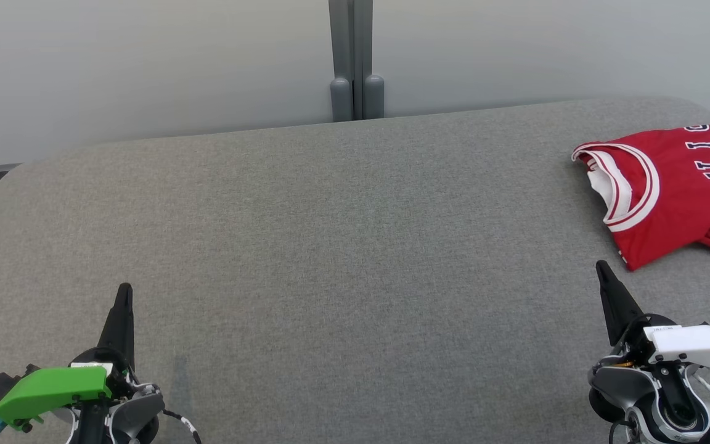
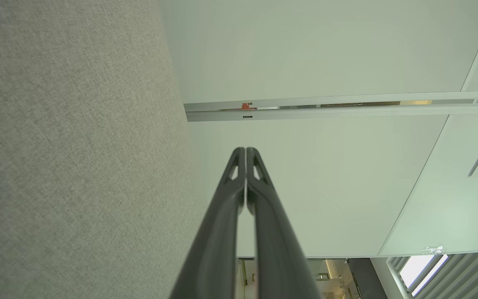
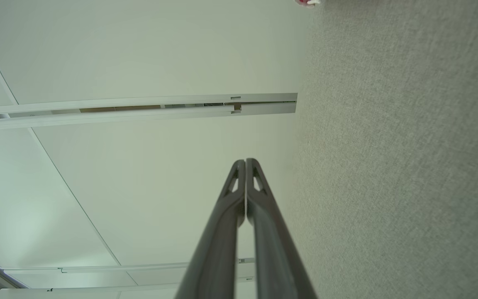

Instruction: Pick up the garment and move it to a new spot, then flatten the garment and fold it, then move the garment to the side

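Observation:
The garment (image 1: 678,188) is a red jersey with white trim and dark lettering, folded at the far right of the grey table (image 1: 330,246), partly cut off by the head view's right edge. A sliver of the garment (image 3: 305,2) shows at the top of the right wrist view. My left gripper (image 1: 124,288) rests at the lower left, shut and empty, its tips (image 2: 245,149) pressed together. At the lower right, my right gripper (image 1: 601,264) is shut and empty too, tips (image 3: 245,160) touching, a short way in front of the garment's near corner.
A pale wall runs behind the table, with a grey post (image 1: 355,61) at its middle. The table's back corners are rounded.

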Controlling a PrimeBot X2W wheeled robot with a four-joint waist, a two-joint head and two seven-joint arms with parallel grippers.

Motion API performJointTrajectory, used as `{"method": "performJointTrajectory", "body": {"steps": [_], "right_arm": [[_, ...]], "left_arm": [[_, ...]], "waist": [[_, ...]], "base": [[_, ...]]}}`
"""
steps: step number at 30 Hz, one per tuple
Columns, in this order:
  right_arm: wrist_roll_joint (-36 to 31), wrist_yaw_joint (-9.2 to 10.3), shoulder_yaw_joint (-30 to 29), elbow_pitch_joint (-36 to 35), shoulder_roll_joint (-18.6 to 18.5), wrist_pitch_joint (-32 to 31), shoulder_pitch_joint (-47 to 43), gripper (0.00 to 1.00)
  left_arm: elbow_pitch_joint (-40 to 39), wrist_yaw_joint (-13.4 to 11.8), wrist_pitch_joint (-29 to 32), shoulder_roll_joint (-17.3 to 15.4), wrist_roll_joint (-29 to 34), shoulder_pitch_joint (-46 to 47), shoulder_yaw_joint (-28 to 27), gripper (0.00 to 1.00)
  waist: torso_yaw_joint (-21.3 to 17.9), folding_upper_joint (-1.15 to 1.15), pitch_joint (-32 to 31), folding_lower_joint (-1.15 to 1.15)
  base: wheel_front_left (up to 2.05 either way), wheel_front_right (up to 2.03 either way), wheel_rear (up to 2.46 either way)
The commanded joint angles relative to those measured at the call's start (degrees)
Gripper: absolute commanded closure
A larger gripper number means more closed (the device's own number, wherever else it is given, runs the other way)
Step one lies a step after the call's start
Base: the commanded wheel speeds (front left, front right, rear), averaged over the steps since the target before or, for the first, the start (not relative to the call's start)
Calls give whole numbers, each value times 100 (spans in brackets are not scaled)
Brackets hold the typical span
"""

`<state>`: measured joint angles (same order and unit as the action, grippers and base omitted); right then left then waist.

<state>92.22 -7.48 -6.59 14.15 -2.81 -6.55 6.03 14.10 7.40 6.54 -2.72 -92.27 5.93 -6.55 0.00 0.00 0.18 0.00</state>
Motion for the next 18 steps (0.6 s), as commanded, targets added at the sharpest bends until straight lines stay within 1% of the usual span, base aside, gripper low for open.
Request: {"method": "performJointTrajectory", "body": {"steps": [1, 18], "right_arm": [[30, -2, -10, -30, -17, -21, 32, 100], [30, -2, -10, -30, -16, -22, 32, 100]], "left_arm": [[-11, 28, 19, -29, -27, 61, -12, 100], [-12, 28, 19, -29, -27, 61, -11, 100]], "waist": [[0, 0, 0, 0], [0, 0, 0, 0]], "base": [[0, 0, 0], [0, 0, 0]]}}
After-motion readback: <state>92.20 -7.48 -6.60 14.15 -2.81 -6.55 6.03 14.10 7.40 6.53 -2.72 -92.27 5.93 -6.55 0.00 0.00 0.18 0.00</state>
